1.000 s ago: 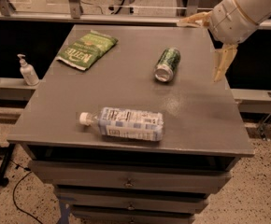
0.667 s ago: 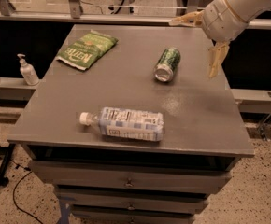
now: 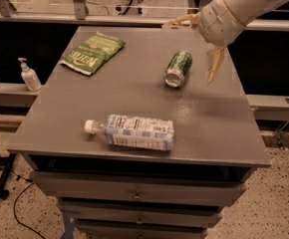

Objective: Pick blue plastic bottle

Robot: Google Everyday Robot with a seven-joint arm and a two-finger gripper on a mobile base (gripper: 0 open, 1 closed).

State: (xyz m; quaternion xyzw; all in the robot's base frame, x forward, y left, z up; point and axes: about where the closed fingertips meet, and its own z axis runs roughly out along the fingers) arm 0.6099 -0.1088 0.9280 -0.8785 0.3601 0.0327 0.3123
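Observation:
The blue plastic bottle [image 3: 134, 132] lies on its side near the front edge of the grey table [image 3: 134, 88], white cap pointing left, with a pale blue-and-white label. My gripper [image 3: 189, 51] hangs above the table's far right part, just right of a green metal can [image 3: 178, 68] that lies on its side. Its two pale fingers [image 3: 214, 63] are spread wide apart and hold nothing. The gripper is well behind and to the right of the bottle.
A green snack bag [image 3: 92, 52] lies at the table's far left. A small white pump dispenser bottle [image 3: 29, 75] stands on a ledge left of the table. Drawers sit below the tabletop. A rail and cables run behind the table.
The gripper has moved left and a little forward, closer to the green can. The bottle, can and bag have not moved.

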